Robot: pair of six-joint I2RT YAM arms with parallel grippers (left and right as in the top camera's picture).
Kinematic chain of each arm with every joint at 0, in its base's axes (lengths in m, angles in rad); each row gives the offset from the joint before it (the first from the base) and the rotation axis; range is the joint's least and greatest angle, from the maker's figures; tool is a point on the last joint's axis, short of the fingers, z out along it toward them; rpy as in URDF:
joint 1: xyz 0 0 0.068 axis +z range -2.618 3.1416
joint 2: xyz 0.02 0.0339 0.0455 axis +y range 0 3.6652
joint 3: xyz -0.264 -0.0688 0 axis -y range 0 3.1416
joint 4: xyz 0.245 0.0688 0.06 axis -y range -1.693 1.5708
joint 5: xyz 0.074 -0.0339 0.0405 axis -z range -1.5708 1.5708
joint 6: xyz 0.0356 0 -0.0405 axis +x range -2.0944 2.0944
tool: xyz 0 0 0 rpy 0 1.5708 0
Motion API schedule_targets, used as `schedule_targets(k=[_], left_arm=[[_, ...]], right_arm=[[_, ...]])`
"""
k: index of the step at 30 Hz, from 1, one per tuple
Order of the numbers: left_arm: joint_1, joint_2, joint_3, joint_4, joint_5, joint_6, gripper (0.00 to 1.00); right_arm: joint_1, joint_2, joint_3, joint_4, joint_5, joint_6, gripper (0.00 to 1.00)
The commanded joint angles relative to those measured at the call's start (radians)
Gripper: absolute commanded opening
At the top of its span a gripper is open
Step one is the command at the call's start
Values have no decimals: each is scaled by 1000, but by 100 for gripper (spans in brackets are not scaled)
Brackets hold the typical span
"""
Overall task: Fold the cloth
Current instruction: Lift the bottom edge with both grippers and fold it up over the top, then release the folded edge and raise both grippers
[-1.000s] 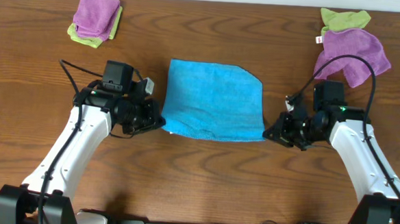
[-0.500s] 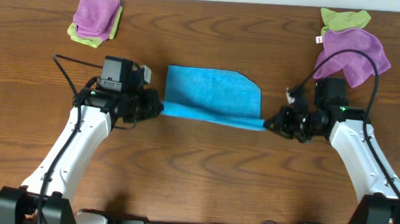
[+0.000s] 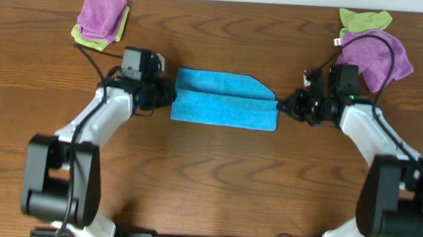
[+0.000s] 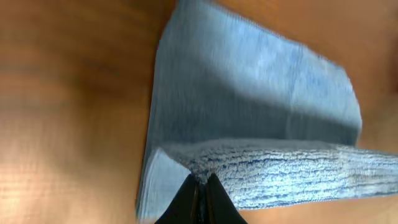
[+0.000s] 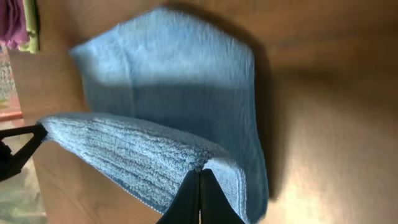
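Brown wooden table (image 3: 208, 184), blue cloth (image 3: 224, 108) mid-surface, purple cloths (image 3: 101, 15) along far edge.

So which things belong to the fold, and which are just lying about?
In the job: blue cloth, left gripper, right gripper, both pinching its edge.
Lying about: folded purple and green cloths, left corner; loose purple and green cloths, right corner.
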Motion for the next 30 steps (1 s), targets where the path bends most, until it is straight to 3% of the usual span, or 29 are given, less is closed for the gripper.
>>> schedule_targets(k=[1, 10, 18, 25, 26, 27, 28, 30], left_arm=[[23, 74, 104, 6, -7, 8, 6], [58, 249, 314, -13, 63, 19, 6], [70, 255, 325, -236, 64, 113, 6], [85, 255, 325, -259, 61, 128, 8], [85, 255, 325, -258, 61, 127, 36], [85, 255, 327, -258, 61, 127, 63], [86, 255, 330, -260, 61, 128, 66], [89, 255, 348, -272, 61, 132, 66]], right_arm=[[-1, 59, 96, 6, -4, 30, 2], [-1, 201, 267, -3, 11, 41, 1], [3, 201, 267, -173, -30, 15, 2], [2, 201, 267, -228, -2, -22, 2], [2, 201, 267, -229, -2, -29, 17], [2, 201, 267, -230, -2, -37, 48], [1, 201, 267, -231, -3, -45, 61], [-6, 200, 269, -231, -3, -51, 63]])
